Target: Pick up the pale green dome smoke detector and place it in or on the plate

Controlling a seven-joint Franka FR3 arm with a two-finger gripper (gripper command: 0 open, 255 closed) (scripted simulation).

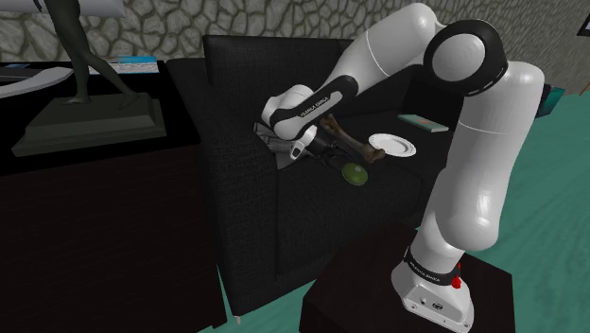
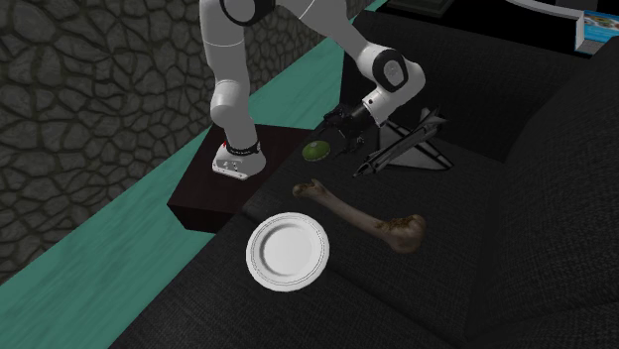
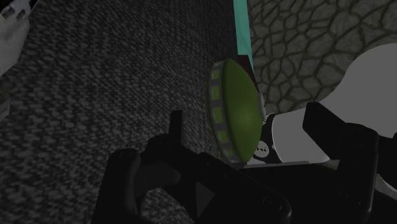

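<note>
An olive-green dome smoke detector (image 1: 355,174) with a pale ribbed rim lies on the black sofa seat (image 1: 312,218), close to its front edge. In the wrist view the detector (image 3: 235,111) sits between my black fingers (image 3: 175,127), which stand apart and do not touch it. My gripper (image 1: 324,154) is open, low over the seat, just beside the detector (image 2: 315,151). The white plate (image 1: 392,146) rests farther along the seat, past a long brown bone (image 1: 355,142). In the second exterior view the plate (image 2: 288,252) lies near the front and my gripper (image 2: 334,142) hovers by the detector.
A grey shuttle-like model (image 2: 407,149) lies on the seat right behind the hand. The bone (image 2: 362,216) lies between the detector and the plate. A dark statue (image 1: 80,57) stands on a side table; a book (image 1: 421,123) rests on the sofa. The stand (image 1: 416,293) sits on teal floor.
</note>
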